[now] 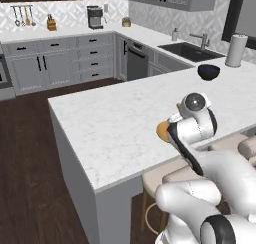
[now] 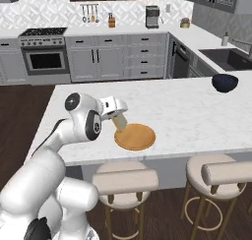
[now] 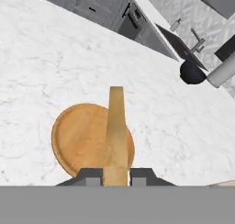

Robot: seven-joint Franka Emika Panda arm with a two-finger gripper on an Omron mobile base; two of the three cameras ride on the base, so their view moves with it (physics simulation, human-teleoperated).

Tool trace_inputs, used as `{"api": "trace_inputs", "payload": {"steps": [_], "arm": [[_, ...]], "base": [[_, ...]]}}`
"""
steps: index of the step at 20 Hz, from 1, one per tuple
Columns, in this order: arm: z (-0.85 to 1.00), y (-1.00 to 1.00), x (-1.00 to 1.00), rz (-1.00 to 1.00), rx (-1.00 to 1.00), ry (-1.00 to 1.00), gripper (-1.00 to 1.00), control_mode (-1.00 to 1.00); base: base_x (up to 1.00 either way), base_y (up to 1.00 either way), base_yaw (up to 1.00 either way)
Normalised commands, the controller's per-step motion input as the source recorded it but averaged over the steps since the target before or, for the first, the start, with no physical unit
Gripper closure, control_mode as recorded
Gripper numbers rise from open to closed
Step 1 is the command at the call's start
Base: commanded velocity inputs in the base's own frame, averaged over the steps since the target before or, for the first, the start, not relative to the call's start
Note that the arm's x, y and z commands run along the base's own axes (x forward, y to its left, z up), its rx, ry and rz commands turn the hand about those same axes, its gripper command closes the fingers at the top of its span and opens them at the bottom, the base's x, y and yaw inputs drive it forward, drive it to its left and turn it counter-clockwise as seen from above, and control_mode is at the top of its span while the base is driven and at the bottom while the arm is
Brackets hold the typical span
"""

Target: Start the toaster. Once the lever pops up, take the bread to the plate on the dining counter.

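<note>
My gripper (image 2: 118,119) is shut on the bread (image 2: 119,122), a thin golden-tan slice. It hangs just above the left edge of the round orange-tan plate (image 2: 138,137) on the white dining counter (image 2: 187,111). In the hand view the bread (image 3: 115,126) stands edge-on between my two dark fingertips (image 3: 92,177), and the plate (image 3: 75,136) lies right beneath it. A sliver of the plate (image 1: 161,131) peeks out from behind my arm in the left base view. The toaster is out of view.
A small black bowl (image 2: 225,82) sits at the counter's far right. Pale round stools (image 2: 125,180) stand along the near edge under the plate. Beyond the counter are the sink (image 1: 190,50) and a paper towel roll (image 1: 236,50).
</note>
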Motion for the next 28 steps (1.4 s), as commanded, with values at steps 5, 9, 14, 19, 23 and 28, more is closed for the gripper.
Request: {"api": "trace_inputs", "payload": {"steps": [5, 9, 14, 19, 23, 28], "arm": [[-0.48, -0.43, 0.77, -0.08, 0.00, 0.09, 1.00, -1.00], [-0.41, -0.36, 0.44, -0.12, 0.00, 0.14, 1.00, -1.00], [-0.33, -0.35, 0.35, -0.10, 0.00, 0.08, 1.00, -1.00], [-0.33, -0.29, 0.25, -0.04, 0.00, 0.03, 1.00, -1.00], [-0.35, -0.04, 0.02, 0.00, 0.00, 0.04, 1.00, -1.00], [-0.22, 0.00, 0.00, 0.00, 0.00, 0.02, 1.00, -1.00]], "base": [[0.00, 0.00, 0.00], [0.00, 0.00, 0.00], [0.00, 0.00, 0.00], [0.00, 0.00, 0.00], [0.00, 0.00, 0.00], [0.00, 0.00, 0.00]]}}
